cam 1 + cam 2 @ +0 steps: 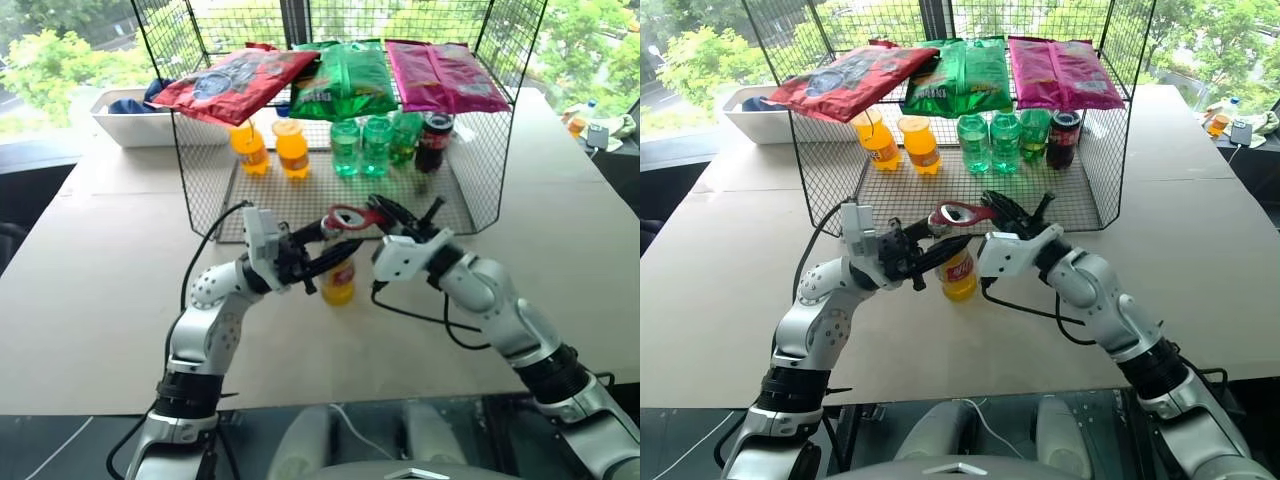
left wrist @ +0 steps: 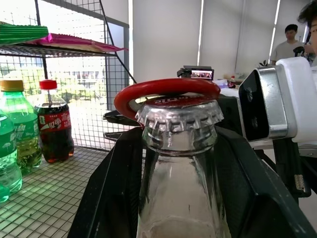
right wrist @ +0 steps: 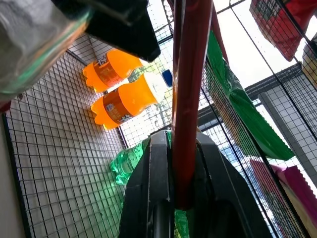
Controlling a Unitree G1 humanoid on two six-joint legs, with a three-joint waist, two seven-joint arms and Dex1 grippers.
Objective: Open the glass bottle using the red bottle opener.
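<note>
The glass bottle (image 1: 338,283) stands upright in front of the wire rack, orange-yellow drink in its lower part. My left gripper (image 1: 333,247) is shut on its clear neck (image 2: 179,198), with a black finger (image 2: 111,198) on either side. The silver crown cap (image 2: 179,120) is on the bottle. The red bottle opener (image 1: 352,217) lies with its ring head (image 2: 166,88) over the cap's top. My right gripper (image 1: 385,214) comes in from the right and is shut on the opener's handle (image 3: 186,114), which runs up between its fingers (image 3: 158,193).
Just behind the grippers is a wire rack (image 1: 460,200) with two orange plastic bottles (image 1: 291,148), green bottles (image 1: 361,146) and a cola bottle (image 1: 434,141); snack bags (image 1: 343,80) lie on top. A white bin (image 1: 125,125) sits back left. A person (image 2: 289,44) stands beyond the table.
</note>
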